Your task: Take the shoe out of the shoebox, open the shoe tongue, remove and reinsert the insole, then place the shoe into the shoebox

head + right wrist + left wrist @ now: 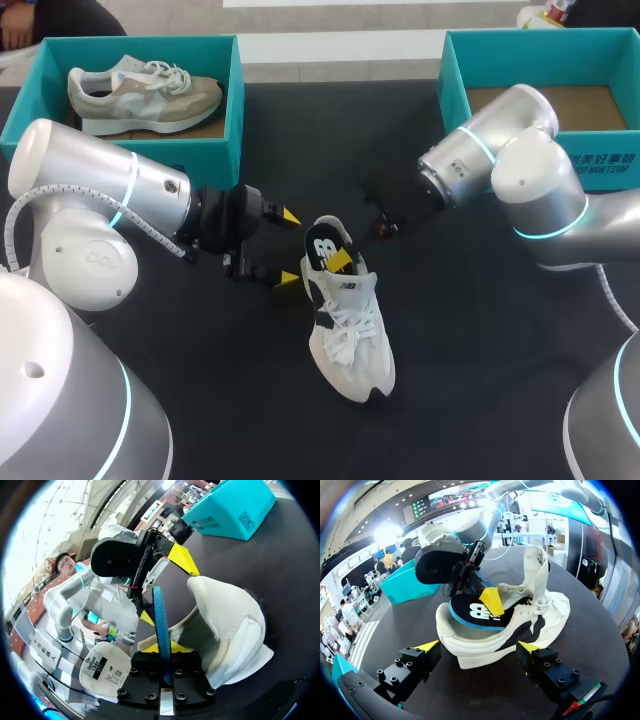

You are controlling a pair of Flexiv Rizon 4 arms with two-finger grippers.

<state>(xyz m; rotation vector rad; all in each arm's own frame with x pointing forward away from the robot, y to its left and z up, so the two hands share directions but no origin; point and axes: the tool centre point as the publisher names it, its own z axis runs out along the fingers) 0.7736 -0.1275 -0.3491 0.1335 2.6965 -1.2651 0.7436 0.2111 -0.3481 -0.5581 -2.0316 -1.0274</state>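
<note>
Shoe [352, 330] is out, lying on the counter [480, 340] just ahead of the released left hand [289, 248]. Right hand [340, 260] is clenched on the insole [322, 248], half inside the heel. Likely left: seat the insole, return the shoe to the empty shoebox [452, 80].

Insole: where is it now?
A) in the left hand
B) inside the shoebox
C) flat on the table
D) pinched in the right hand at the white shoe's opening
D: the right hand clamps the insole edge-on over the white shoe, while the left hand stands open by the heel.
</note>
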